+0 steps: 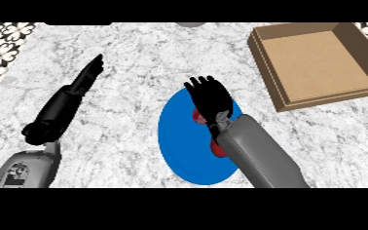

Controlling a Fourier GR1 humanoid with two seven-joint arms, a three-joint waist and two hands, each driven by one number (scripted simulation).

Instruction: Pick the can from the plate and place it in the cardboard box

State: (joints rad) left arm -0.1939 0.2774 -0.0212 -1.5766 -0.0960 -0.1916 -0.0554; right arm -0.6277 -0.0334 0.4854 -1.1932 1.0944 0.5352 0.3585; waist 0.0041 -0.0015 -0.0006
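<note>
Right hand (210, 97) was over the blue plate (179, 141), fingers straight and spread, pointing away from the robot. The can (200, 117), red, lay on the plate directly beneath this hand and its wrist; only red slivers showed at the hand's left edge and lower down beside the forearm. From those slivers its long axis appeared to run roughly along the forearm; not certain, as most of the can was hidden. No fingers were curled round it. Left hand (87, 75) rested well apart at the view's left, fingers straight. So the right hand was the nearer one by far. Cardboard box (267, 58) sat open, up and to the right of the plate. Tabletop (137, 73) was pale speckled marble; patterned tile showed at far left.
</note>
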